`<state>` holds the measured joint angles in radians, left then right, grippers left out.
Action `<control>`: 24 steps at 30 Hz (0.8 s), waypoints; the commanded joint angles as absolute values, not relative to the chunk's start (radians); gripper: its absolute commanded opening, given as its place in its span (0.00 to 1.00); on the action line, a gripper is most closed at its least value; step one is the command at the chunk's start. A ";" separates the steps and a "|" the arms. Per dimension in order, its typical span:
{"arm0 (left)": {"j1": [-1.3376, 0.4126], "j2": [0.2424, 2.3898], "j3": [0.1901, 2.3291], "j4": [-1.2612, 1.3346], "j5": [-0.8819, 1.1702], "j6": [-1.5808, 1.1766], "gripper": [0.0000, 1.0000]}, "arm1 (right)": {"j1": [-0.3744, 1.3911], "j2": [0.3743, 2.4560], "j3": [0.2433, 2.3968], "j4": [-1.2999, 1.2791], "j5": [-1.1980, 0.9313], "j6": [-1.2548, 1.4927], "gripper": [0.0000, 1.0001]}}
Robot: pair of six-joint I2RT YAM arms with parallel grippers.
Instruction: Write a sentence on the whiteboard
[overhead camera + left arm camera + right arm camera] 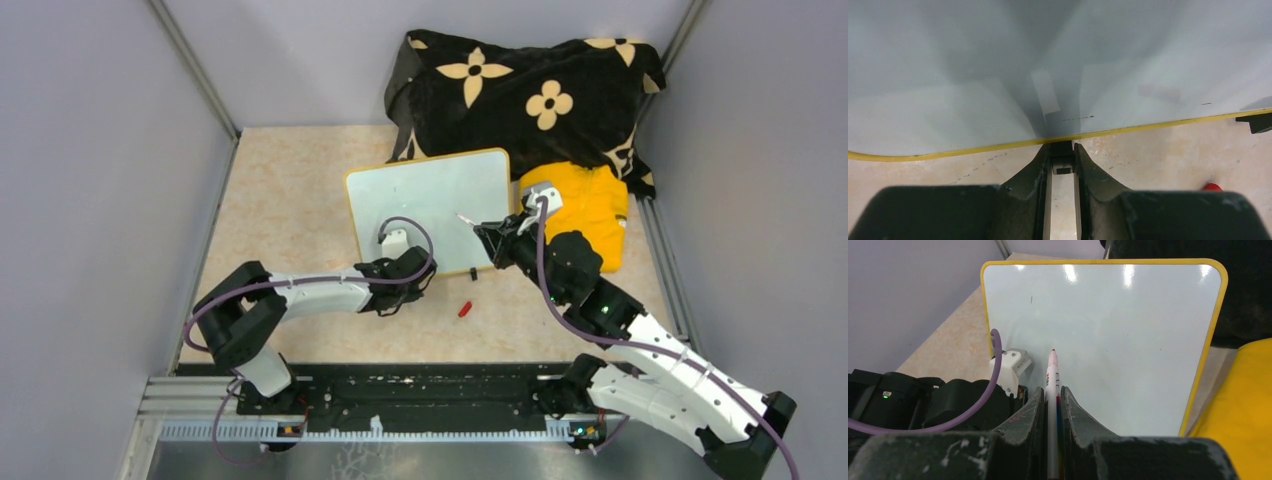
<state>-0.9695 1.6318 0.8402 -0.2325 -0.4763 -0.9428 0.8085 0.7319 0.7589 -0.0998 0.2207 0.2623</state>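
R pincer point(1050, 392) clenched on pen point(1052, 371), tip aimed 12 o'clock at the blank board point(1108, 330) (no sentence yet), L pincer point(1062, 150) pinching its 6 o'clock edge; too hard a press cd skid board or twist pen, smearing strokes.

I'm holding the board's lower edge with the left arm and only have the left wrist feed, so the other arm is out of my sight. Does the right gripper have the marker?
Observer: Yes. The right gripper is shut on the marker. Its uncapped tip points at the whiteboard.
Operator: Is anything written on it?
Observer: No. The right wrist view shows most of the surface, with no red words, only a few tiny dark specks.
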 commanded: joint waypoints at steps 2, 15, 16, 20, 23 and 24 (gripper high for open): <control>-0.998 1.659 0.861 -0.271 -0.456 -1.040 0.00 | 0.806 0.707 0.762 -0.084 0.239 0.255 0.00; -0.999 1.579 0.800 -0.263 -0.424 -0.992 0.65 | 0.806 0.699 0.785 -0.104 0.238 0.258 0.00; -0.999 1.562 0.791 -0.267 -0.420 -0.990 0.68 | 0.807 0.697 0.787 -0.106 0.238 0.259 0.00; -0.999 1.449 0.746 -0.288 -0.393 -0.961 0.73 | 0.807 0.695 0.801 -0.120 0.239 0.259 0.00; -0.998 1.320 0.695 -0.260 -0.347 -0.873 0.75 | 0.807 0.696 0.813 -0.126 0.240 0.254 0.00; -0.998 1.266 0.678 -0.252 -0.339 -0.829 0.75 | 0.807 0.696 0.818 -0.126 0.242 0.252 0.00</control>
<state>-0.9932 1.4242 0.7250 -0.2623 -0.3973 -0.9447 0.8085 0.7128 0.7605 -0.1383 0.2245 0.2623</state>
